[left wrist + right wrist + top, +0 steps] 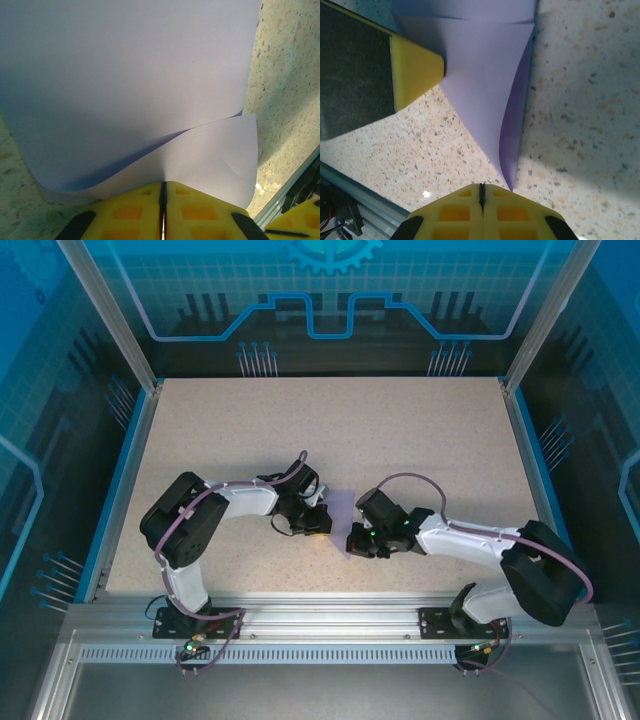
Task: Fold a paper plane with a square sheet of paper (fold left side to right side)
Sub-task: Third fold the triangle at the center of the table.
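Speckled beige table (400,430), blue-lit walls (330,290)

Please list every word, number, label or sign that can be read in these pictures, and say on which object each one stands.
None can be read.
The lavender sheet of paper is blank.
The back wall bears only a gear and line drawing, no letters.

Speckled beige table (400,430); lavender paper sheet (341,508) lies on it nr front-centre, one side curled up.
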Motion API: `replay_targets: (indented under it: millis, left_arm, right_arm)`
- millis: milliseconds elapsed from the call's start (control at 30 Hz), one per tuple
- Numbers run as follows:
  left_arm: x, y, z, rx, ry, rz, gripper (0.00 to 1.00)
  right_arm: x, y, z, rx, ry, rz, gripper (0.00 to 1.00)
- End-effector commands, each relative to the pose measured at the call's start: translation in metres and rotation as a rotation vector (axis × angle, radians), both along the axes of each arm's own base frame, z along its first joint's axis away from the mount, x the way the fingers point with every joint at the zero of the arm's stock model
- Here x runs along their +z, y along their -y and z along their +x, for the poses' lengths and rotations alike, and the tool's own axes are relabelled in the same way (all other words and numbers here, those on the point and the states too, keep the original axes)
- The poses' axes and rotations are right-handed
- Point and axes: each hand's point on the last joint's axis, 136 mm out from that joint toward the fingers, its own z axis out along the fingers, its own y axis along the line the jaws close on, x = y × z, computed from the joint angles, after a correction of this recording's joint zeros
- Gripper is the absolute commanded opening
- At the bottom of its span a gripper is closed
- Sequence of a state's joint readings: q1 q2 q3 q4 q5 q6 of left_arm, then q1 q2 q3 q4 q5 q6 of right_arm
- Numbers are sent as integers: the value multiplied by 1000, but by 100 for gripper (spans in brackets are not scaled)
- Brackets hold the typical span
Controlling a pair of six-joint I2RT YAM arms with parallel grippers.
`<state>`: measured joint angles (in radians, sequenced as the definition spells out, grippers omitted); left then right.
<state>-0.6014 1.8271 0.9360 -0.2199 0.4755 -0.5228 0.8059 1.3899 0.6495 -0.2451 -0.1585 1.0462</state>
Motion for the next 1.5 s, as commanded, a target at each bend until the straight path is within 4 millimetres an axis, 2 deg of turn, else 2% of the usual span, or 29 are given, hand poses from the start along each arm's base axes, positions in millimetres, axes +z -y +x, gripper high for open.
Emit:
replay_targets:
  millis: [0,167,533,733,833,1067,1200,1333,1467]
  left_arm:
    - [-28,-24,-14,19,-57,143,12]
    - [-28,-24,-14,17,-58,140,12]
    - [-28,-25,-13,16,-55,148,12]
    - [-27,-25,-12,20,-56,148,12]
    - [-16,-20,-9,22,-38,120,12]
    - [34,-19,2,3,114,70,19]
    - [49,-6,-10,-67,151,-26,19]
    - [49,10,-28,-142,149,-77,18]
    - [39,18,-34,-162,129,-81,15]
  right_arm:
    - [3,-10,12,25,19,4,0]
    - [-14,-13,11,22,-24,-14,0]
    - [-42,-4,-17,28,-129,-82,0]
    - [-45,-1,-27,36,-149,-88,0]
    - [-47,6,-26,39,-143,-133,0]
    - [-50,23,-24,54,-133,-234,0]
    - [-51,27,-23,62,-122,-258,0]
    - [-50,27,-21,79,-109,-263,0]
    - [-51,27,-21,82,-109,-268,0]
